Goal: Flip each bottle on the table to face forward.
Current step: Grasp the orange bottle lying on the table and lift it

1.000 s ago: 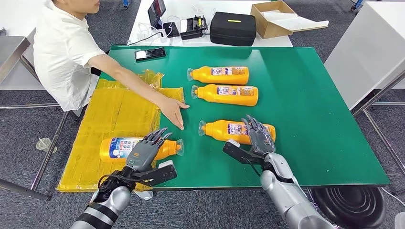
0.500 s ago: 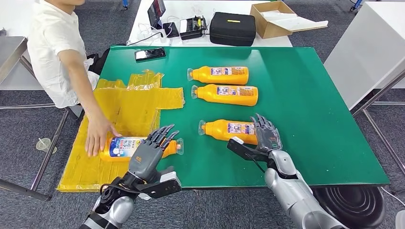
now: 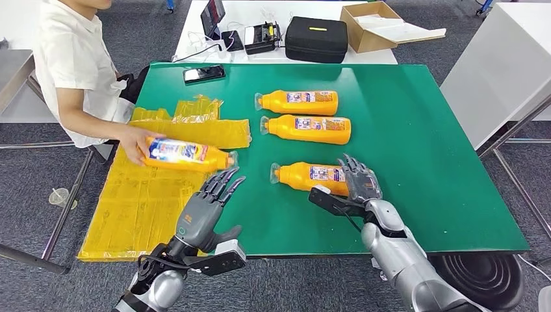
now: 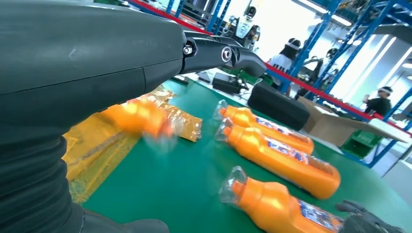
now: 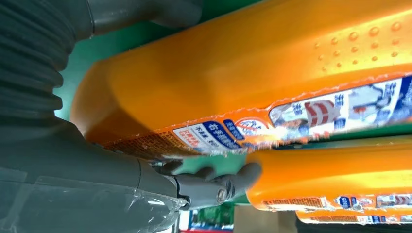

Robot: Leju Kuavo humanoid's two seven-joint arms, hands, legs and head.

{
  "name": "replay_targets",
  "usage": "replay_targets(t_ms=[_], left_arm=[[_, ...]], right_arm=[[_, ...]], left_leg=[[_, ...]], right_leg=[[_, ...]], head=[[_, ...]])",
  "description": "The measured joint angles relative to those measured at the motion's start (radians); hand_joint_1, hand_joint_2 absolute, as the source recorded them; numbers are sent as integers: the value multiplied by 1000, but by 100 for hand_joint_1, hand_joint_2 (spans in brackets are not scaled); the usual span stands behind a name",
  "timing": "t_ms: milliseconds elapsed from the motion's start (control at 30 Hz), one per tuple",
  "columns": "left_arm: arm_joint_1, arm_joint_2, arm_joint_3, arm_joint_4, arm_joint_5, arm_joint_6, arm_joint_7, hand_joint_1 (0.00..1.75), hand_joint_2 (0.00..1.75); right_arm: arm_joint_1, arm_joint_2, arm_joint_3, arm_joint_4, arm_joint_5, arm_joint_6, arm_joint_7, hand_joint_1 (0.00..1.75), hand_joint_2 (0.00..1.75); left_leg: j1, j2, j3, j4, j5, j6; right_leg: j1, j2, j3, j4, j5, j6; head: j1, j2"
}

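Head view: my right hand [image 3: 359, 184] cupped over nearest bottle [image 3: 312, 177], grip it next (left hand [image 3: 206, 209] spread, empty)

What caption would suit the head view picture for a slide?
Robot's right hand rests on the nearest orange bottle on the green table while a person lifts another bottle beyond the open left hand.

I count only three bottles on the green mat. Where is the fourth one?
In the head view, the person's hand holds the fourth bottle at left, over the yellow sheet.
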Motion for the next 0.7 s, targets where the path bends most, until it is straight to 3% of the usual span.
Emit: replay_targets(t_ms=[367, 700], left_arm=[[-19, 0, -25, 22, 62, 20, -42, 0, 175], [-22, 0, -30, 30, 67, 20, -46, 0, 175]], right_arm=[[-72, -18, -13, 134, -158, 83, -146, 175, 175], [-77, -23, -25, 151, -177, 90, -160, 175, 175]], left_leg=[[0, 1, 11, 0, -4, 0], [0, 3, 16, 0, -4, 0]], right_leg=[[0, 0, -1, -1, -3, 1], [0, 1, 4, -2, -3, 1]], head=[[0, 0], [0, 0]])
